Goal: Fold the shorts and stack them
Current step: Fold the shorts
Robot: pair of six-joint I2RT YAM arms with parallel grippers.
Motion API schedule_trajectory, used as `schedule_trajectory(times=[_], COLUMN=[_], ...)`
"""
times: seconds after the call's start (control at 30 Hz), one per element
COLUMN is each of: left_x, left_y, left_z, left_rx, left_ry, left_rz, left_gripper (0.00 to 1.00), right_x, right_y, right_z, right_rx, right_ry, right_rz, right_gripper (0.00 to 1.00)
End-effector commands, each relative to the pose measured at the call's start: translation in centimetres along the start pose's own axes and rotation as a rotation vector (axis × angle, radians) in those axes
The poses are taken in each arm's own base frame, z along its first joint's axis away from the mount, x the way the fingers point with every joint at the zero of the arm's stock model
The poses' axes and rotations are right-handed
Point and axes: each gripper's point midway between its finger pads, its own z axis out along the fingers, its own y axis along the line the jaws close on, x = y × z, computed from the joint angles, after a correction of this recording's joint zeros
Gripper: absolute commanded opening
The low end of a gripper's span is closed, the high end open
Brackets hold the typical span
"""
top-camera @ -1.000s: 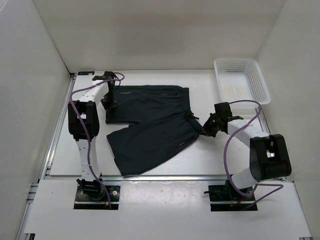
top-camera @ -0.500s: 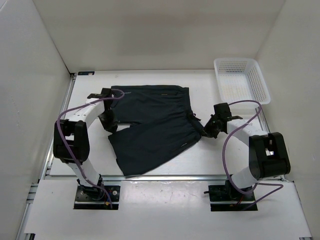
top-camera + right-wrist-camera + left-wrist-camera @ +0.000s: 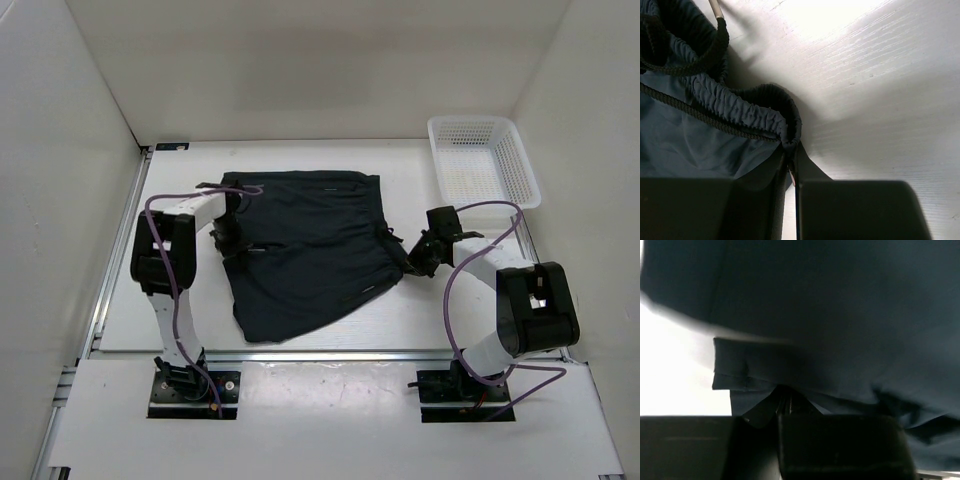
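Observation:
Dark navy shorts (image 3: 305, 250) lie spread on the white table, waistband to the right, legs to the left. My left gripper (image 3: 228, 238) is shut on the hem of a leg (image 3: 755, 370) and holds it over the other leg, a little above the cloth. My right gripper (image 3: 415, 258) is shut on the elastic waistband (image 3: 760, 112) at the shorts' right edge, low by the table. A black drawstring (image 3: 685, 65) trails beside the waistband.
A white mesh basket (image 3: 483, 160) stands at the back right corner of the table. White walls close in the table on the left, back and right. A metal rail (image 3: 118, 260) runs along the table's left edge.
My left gripper has come forward from the back leg, shut on the front leg's hem and moved it a little back and to the right, over the other leg, narrowing the shorts. My right gripper has stayed on the waistband.

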Motion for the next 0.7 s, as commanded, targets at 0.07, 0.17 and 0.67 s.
schedule_trajectory(times=[0.07,0.17,0.67], left_x=[-6.5,-9.8,-8.4], left_y=[-2.4,-3.2,2.7], left_z=[0.1,-2.4,-12.5], left_rx=[-0.002,-0.015,0.017], left_ry=[-0.105,-0.174,-0.333], left_rz=[0.002,-0.022,-0.091], left_gripper=[0.11,0.11,1.0], right_x=[0.0,-0.7,-1.9], right_y=[0.5,1.9,3.5], right_z=[0.6,1.0,-3.0], right_rx=[0.01,-0.007,-0.067], right_ry=[0.001,0.005,-0.066], right_rz=[0.04,0.031,-0.02], right_gripper=[0.0,0.26,0.8])
